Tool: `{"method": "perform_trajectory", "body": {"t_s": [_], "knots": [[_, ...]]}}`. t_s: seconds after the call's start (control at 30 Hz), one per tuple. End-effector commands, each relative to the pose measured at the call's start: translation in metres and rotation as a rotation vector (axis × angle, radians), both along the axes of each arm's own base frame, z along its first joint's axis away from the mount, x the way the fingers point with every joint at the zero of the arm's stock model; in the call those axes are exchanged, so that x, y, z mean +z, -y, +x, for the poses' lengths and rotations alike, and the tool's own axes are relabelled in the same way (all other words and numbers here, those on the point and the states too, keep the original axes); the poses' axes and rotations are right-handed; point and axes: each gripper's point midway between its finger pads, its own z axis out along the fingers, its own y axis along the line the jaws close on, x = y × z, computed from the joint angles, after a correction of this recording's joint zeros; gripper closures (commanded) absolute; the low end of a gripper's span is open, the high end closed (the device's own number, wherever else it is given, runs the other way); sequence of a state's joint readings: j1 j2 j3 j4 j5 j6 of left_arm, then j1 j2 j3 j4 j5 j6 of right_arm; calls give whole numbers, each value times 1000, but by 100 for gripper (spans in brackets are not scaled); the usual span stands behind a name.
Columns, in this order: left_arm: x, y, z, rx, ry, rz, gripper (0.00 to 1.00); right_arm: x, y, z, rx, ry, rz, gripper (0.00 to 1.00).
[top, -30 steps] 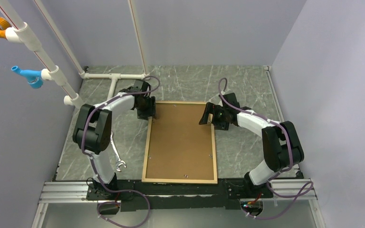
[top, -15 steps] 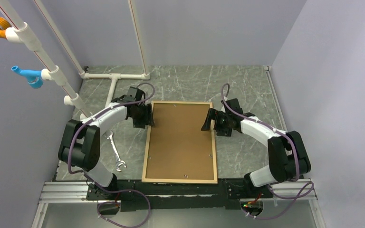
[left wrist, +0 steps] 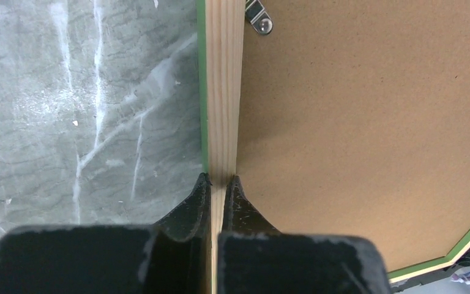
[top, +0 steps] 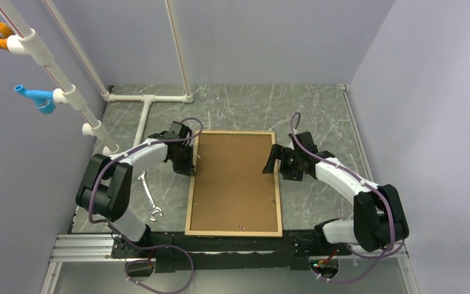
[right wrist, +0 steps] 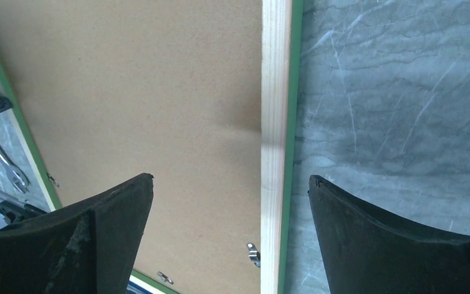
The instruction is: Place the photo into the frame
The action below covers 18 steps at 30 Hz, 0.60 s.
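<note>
The frame [top: 188, 208] lies flat in the middle of the table [top: 318, 110], with the backing board [top: 235, 184] inside it. The left gripper [top: 188, 165] is at the frame's left border and the right gripper [top: 273, 160] is over its right border. A wrench [top: 149, 199] lies on the table to the left of the frame, not touching it.

Front face of the frame [top: 232, 233] out of sight beneath the backing board [top: 232, 177]

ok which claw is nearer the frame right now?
Left. The left claw is closed on the left rail of the frame, a finger on each side. The right claw is open, straddling the right rail with gaps on both sides.
</note>
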State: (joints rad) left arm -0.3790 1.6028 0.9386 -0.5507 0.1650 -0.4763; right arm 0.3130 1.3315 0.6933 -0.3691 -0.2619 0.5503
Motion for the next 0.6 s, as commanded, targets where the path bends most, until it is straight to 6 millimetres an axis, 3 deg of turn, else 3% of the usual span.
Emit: {"method": "perform_trajectory", "body": {"t_s": [0.0, 0.2, 0.37, 0.57], "knots": [[-3, 22, 13, 53, -4, -80, 100, 15, 5, 1, -15, 45, -15, 0], [10, 26, 32, 233, 43, -125, 100, 32, 7, 6, -41, 95, -10, 0], [16, 16, 45, 421, 85, -116, 100, 41, 24, 13, -217, 75, -50, 0], [22, 9, 53, 570, 110, -127, 100, 46, 17, 8, -222, -2, -22, 0]]}}
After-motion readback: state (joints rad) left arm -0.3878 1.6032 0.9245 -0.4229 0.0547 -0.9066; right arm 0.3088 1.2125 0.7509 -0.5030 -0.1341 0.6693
